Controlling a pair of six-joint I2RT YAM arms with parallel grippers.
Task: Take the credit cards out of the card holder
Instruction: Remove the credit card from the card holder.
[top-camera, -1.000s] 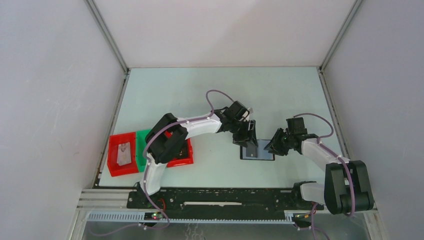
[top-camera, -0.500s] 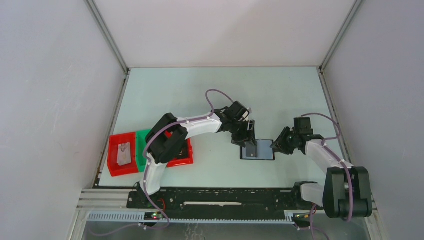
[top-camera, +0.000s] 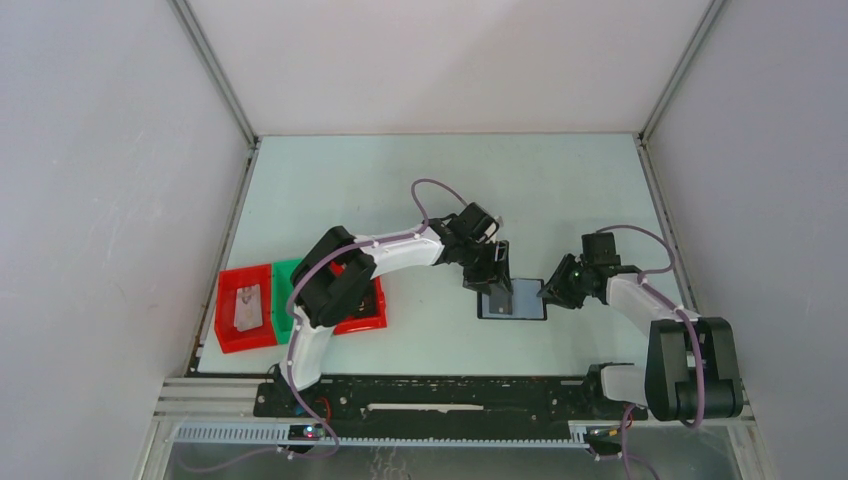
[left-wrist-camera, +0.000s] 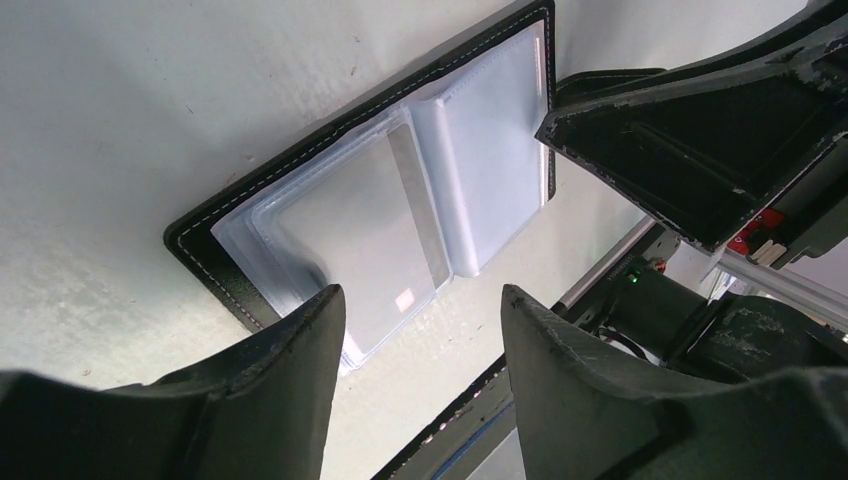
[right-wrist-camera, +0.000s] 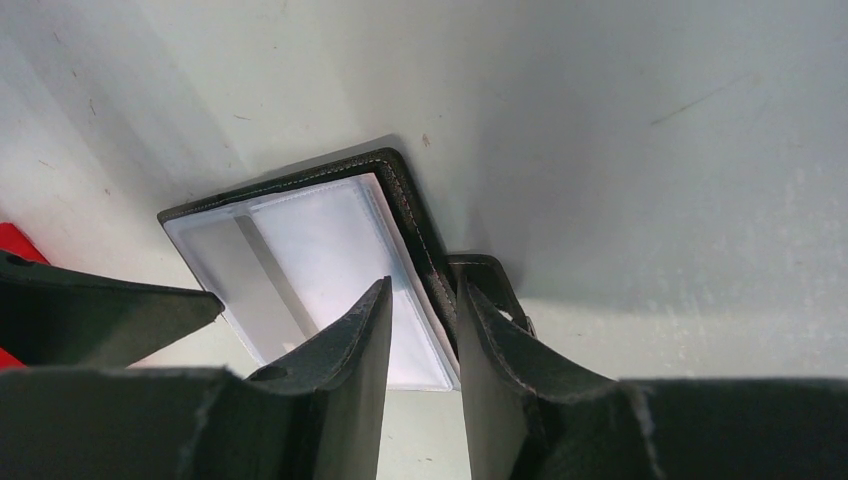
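The flat black two-panel card holder (top-camera: 512, 300) with white stitching lies spread open on the pale grey table (top-camera: 400, 190), between the two arms, its clear plastic sleeves facing up. A pale grey credit card (left-wrist-camera: 350, 230) sits inside one sleeve; the small light mark near its corner is too small to read. The left gripper (left-wrist-camera: 422, 300) hangs over the holder's far edge with its jaws spread wide and nothing between them. The right gripper (right-wrist-camera: 420, 300) has its jaws only narrowly apart, astride the holder's stitched edge; whether it pinches that edge cannot be told. Red and green plastic trays (top-camera: 245, 310) sit well off to the left.
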